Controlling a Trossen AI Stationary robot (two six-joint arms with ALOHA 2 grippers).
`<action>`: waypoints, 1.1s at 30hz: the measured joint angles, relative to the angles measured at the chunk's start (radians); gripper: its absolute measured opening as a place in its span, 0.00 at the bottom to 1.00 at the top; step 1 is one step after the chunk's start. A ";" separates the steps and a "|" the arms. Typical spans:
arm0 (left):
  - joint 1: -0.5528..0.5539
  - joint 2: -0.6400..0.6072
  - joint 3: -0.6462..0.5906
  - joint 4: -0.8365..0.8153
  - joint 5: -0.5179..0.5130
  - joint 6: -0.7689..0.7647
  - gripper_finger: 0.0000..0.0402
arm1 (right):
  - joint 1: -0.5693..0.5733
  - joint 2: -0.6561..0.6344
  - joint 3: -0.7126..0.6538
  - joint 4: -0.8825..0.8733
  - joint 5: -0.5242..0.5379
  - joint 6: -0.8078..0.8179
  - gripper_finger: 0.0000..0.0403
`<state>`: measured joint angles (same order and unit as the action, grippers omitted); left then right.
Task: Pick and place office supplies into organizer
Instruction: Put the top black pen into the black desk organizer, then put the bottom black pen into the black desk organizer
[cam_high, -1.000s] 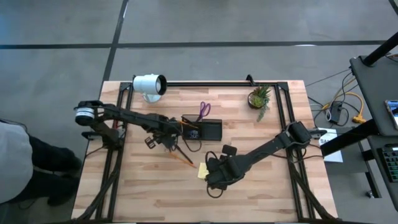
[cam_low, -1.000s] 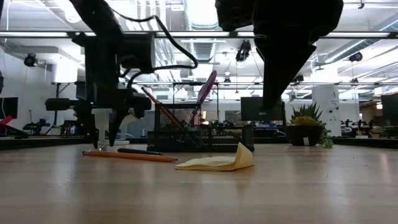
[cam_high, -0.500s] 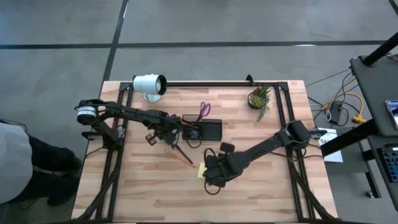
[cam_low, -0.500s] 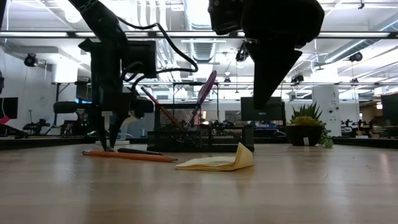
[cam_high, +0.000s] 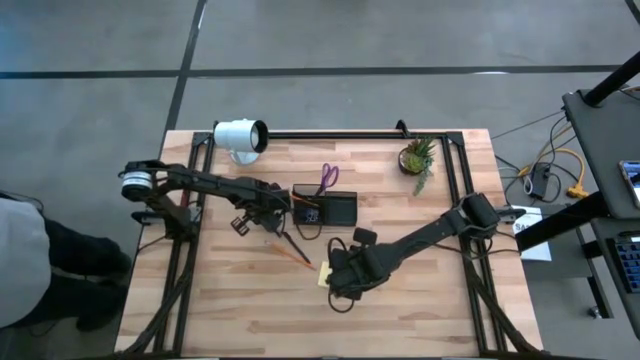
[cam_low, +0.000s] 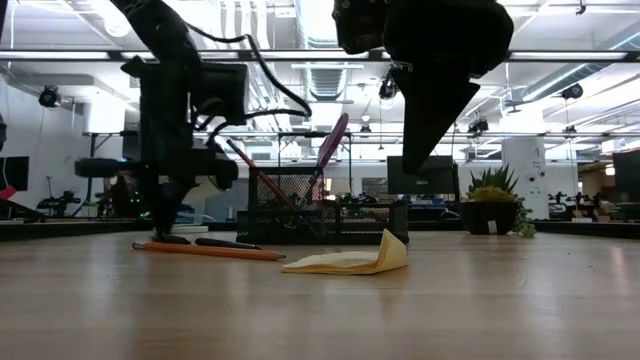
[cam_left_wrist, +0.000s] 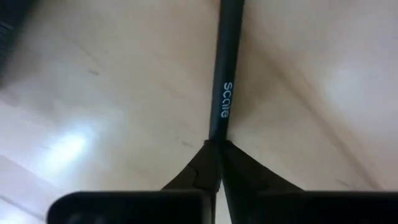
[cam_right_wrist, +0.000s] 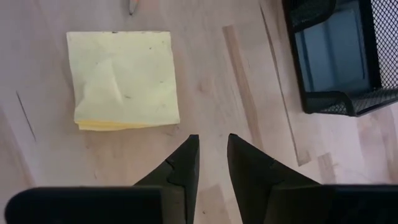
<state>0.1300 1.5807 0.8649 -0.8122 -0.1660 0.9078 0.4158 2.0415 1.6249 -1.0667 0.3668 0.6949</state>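
A dark pen (cam_left_wrist: 222, 93) lies on the wooden table, and my left gripper (cam_high: 268, 226) is down at its end, shut on it. Beside the pen lies an orange pencil (cam_low: 210, 251). A yellow sticky-note pad (cam_right_wrist: 123, 78) lies flat with one corner curled up (cam_low: 392, 250). My right gripper (cam_right_wrist: 211, 152) hovers just beside the pad, open by a narrow gap with nothing between its fingers. The black mesh organizer (cam_high: 326, 208) stands behind the pad. Purple-handled scissors (cam_low: 332, 143) and a pencil stick up out of its taller end. My left gripper pinches the dark pen at its end (cam_left_wrist: 216, 138) between its two fingertips. The fingers come from above, pointing down. The pen's shaft (cam_low: 225, 243) runs away from the fingers and lies on the table.
A white cylindrical lamp (cam_high: 240, 136) lies at the far left of the table and a small potted plant (cam_high: 417, 157) stands at the far right. A person (cam_high: 20, 260) is beside the table's left edge. Bare wood lies along the near edge.
My left gripper has shut on the dark pen's end. My right gripper has shifted a little toward the sticky-note pad, staying above the table. The pen, pencil and pad lie where they were.
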 joint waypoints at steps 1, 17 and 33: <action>-0.008 -0.006 0.007 -0.025 -0.002 -0.012 0.00 | -0.001 0.000 0.000 0.000 0.001 0.000 0.18; -0.129 -0.181 0.146 -0.258 -0.030 -0.262 0.00 | 0.003 0.000 -0.002 0.005 0.020 0.049 0.18; -0.177 -0.489 -0.120 0.179 0.303 -1.038 0.00 | -0.146 0.015 -0.009 0.436 -0.136 0.058 0.17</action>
<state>-0.0470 1.0920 0.7450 -0.6331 0.1374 -0.1298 0.2695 2.0563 1.6157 -0.6312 0.2306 0.7528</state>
